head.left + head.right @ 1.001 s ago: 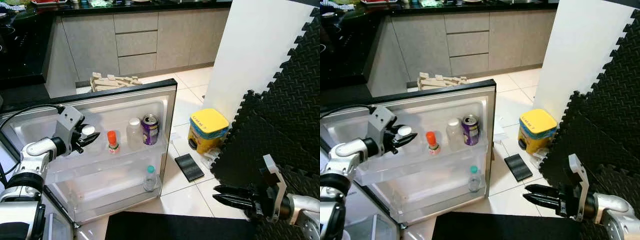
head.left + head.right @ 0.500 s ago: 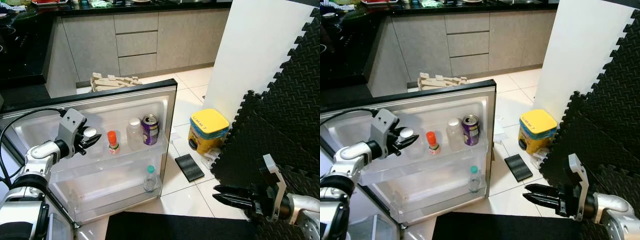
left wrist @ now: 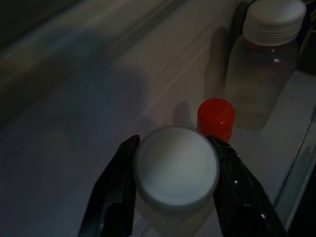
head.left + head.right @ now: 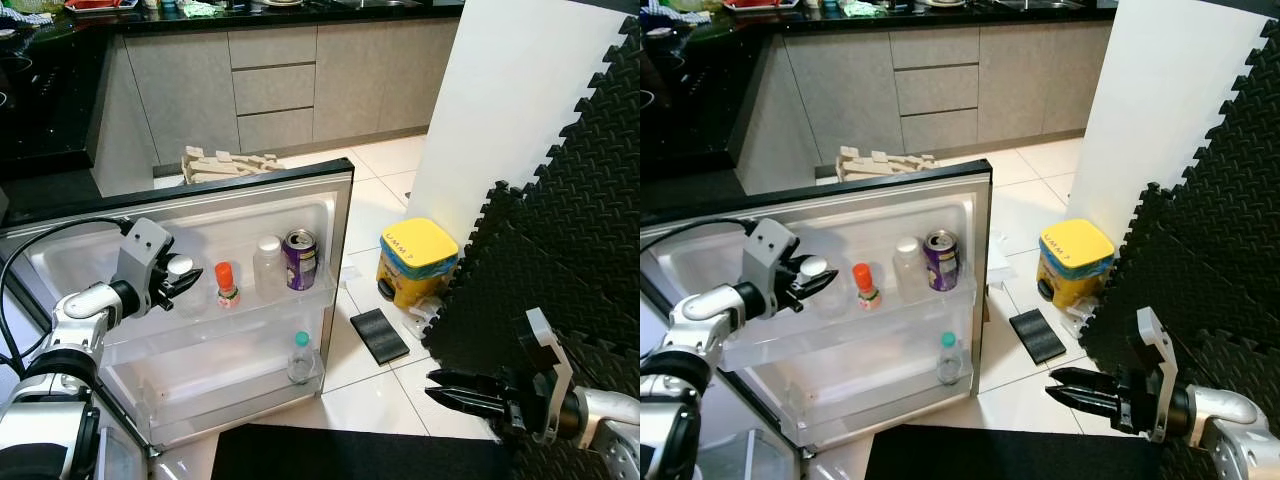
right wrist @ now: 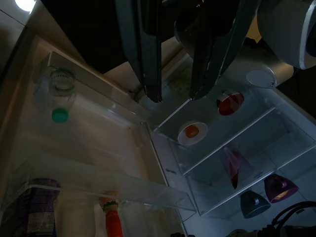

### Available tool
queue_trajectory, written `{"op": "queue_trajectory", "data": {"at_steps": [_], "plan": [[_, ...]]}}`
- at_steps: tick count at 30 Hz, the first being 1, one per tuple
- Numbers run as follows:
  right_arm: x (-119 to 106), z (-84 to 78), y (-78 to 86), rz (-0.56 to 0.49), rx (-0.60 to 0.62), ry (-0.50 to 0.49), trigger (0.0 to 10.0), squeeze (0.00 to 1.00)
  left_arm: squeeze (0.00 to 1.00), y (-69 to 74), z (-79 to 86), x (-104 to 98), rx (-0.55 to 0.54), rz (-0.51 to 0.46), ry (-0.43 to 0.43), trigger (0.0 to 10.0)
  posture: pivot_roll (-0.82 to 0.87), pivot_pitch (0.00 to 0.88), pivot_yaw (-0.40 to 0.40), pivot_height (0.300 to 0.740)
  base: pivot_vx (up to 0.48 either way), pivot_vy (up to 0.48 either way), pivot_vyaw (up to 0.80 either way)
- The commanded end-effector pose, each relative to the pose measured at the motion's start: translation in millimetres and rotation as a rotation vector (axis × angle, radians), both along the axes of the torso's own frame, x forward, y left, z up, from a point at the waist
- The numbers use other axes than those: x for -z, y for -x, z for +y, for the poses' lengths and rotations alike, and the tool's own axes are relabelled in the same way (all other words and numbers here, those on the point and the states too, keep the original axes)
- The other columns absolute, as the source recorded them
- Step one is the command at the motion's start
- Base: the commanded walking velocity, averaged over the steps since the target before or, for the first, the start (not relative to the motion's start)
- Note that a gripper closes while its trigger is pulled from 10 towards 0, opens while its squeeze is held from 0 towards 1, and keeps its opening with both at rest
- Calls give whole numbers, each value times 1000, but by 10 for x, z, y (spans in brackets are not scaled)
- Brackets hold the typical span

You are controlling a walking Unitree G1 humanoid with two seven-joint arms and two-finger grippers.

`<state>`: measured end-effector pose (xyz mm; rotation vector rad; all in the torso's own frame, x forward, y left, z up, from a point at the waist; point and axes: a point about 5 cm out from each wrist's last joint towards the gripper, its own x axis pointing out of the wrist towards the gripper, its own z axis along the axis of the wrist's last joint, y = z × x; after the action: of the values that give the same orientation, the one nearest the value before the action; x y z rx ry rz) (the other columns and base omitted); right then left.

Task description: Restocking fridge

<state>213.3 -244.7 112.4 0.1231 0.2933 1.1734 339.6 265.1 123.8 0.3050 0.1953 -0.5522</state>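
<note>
Left wrist view: left tool (image 3: 174, 185) clamps white-capped bottle (image 3: 177, 168) (beside orange-capped bottle (image 3: 216, 117)); right tool (image 4: 462, 391) parted.

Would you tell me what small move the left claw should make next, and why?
Probably open and back away. The left claw is shut on a white-capped bottle that already stands in the upper door shelf, beside the red-capped bottle. The right claw hangs idle over the floor.

Head eyes look down, wrists close, sharing fridge door (image 4: 250, 300)
</note>
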Motion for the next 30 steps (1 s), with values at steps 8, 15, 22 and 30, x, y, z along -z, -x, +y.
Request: {"op": "queue_trajectory", "data": {"at_steps": [8, 15, 22, 30], "plan": [[-42, 3, -1, -17, -4, -2, 10000, 0, 0, -48, -38, -61, -5, -39, 15, 10000, 0, 0, 20, 740, 0, 0, 0], [-40, -1, -6, -17, -3, -2, 10000, 0, 0, -82, 25, -279, 19, -110, 78, 10000, 1, 0, 19, 740, 0, 0, 0], [-39, -5, -3, -16, -4, -2, 10000, 0, 0, -74, 23, -438, 103, -158, 158, 10000, 0, 0, 19, 740, 0, 0, 0], [-36, -16, -3, -14, -2, -2, 10000, 0, 0, 45, -7, -636, 324, -186, 266, 10000, -1, 0, 19, 740, 0, 0, 0]]}}
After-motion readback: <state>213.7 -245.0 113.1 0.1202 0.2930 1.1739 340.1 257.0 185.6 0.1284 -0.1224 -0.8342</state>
